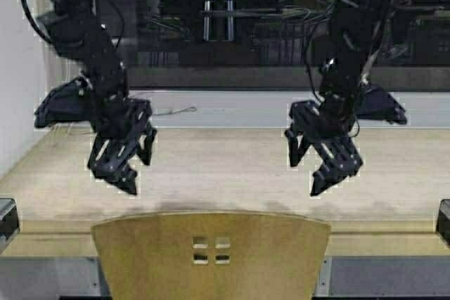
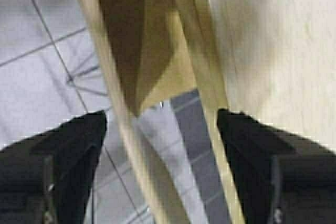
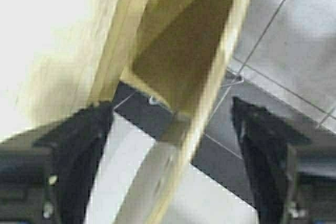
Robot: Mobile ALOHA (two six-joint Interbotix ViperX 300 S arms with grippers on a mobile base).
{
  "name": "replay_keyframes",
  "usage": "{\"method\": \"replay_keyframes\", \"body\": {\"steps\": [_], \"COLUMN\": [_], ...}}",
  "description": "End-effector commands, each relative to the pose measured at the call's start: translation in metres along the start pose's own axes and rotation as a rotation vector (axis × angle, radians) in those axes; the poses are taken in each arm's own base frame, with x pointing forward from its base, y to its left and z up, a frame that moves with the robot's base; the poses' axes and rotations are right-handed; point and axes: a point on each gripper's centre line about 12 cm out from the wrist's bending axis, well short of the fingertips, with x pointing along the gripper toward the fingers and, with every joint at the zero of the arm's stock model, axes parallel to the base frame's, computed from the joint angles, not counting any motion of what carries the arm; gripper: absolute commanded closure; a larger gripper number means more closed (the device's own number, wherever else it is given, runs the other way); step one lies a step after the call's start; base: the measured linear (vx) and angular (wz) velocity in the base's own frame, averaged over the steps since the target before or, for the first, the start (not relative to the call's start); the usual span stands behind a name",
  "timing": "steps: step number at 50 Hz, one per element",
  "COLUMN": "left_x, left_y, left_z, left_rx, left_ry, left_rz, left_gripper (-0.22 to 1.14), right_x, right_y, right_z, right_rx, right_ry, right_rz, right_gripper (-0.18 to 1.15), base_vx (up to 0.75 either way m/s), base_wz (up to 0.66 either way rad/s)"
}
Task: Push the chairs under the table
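Though near chair (image 1: 211,251), grippers (image 1: 119,156) apart

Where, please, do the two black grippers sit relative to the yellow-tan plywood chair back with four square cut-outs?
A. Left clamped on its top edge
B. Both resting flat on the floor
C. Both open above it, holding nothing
C: the left gripper and right gripper hang open above the yellow-tan plywood chair back, over the light beige wood-grain table, holding nothing.
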Motion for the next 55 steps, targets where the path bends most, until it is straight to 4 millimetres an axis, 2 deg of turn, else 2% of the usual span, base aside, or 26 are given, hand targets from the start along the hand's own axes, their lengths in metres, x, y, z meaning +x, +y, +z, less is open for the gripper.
{"method": "replay_keyframes", "body": {"steps": [1, 28, 32, 34, 39, 42, 47, 50, 55], "left_x": [-0.015, -0.012, -0.02, -0.026, -0.046, -0.067, -0.118, -0.142, -0.167], "left_y": [-0.014, -0.026, -0.034, -0.04, -0.053, -0.062, -0.076, -0.079, -0.079], "left_z": [-0.002, -0.004, -0.004, -0.004, -0.003, -0.002, -0.004, 0.001, 0.009], "left_rx": [0.026, 0.091, 0.17, 0.251, 0.47, 0.597, 0.925, 1.071, 1.22], "left_ry": [0.01, 0.007, 0.013, 0.011, -0.011, -0.021, -0.043, -0.06, -0.067], "left_rz": [-0.055, -0.096, -0.136, -0.171, -0.271, -0.336, -0.463, -0.487, -0.464], "left_gripper": [-0.03, -0.03, -0.03, -0.03, -0.03, -0.03, -0.03, -0.03, -0.03], "right_x": [-0.017, -0.026, -0.035, -0.044, -0.064, -0.08, -0.119, -0.145, -0.188], "right_y": [0.018, 0.024, 0.035, 0.049, 0.076, 0.087, 0.096, 0.099, 0.106], "right_z": [-0.007, -0.012, -0.012, -0.013, -0.018, -0.021, -0.023, -0.022, -0.015], "right_rx": [-0.06, -0.074, -0.124, -0.224, -0.495, -0.635, -0.802, -0.862, -0.934], "right_ry": [-0.011, -0.037, -0.046, -0.071, -0.11, -0.104, -0.086, -0.094, -0.158], "right_rz": [0.072, 0.112, 0.153, 0.21, 0.313, 0.347, 0.39, 0.426, 0.507], "right_gripper": [-0.01, -0.01, -0.01, -0.01, -0.01, -0.01, -0.01, -0.01, -0.01], "base_vx": [-0.09, -0.14, -0.16, -0.15, -0.14, -0.13, -0.14, -0.17, -0.18], "base_wz": [0.05, 0.26, 0.26, 0.17, 0.08, 0.04, 0.01, 0.01, 0.01]}}
